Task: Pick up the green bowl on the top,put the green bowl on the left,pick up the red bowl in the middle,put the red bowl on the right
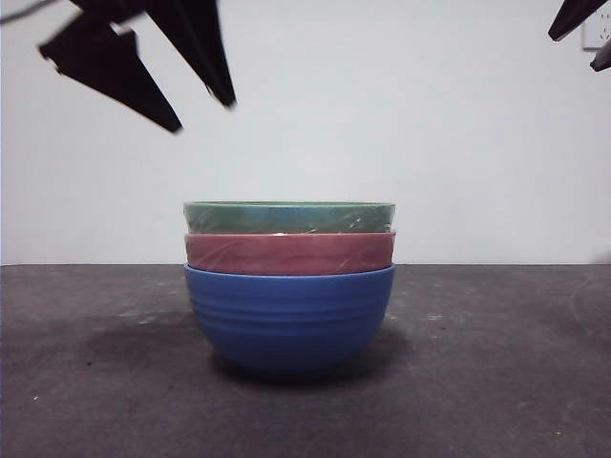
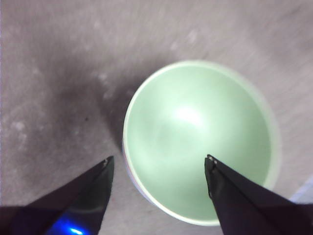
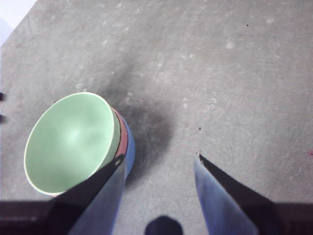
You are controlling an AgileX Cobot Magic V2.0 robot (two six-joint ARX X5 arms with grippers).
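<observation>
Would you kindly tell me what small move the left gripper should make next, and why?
Probably lower the open left gripper straight down so its jaws straddle the rim of the glossy sage-green bowl. It hangs above the stack, holding nothing, and that bowl sits topmost, nested in the pinkish-red bowl.

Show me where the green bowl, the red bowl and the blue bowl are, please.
green bowl [image 1: 289, 217]: front view, outer wall below the rim, top of the stack.
red bowl [image 1: 289, 254]: front view, visible band of outer wall, middle.
blue bowl [image 1: 289, 320]: front view, ribbed outer wall, bottom.
</observation>
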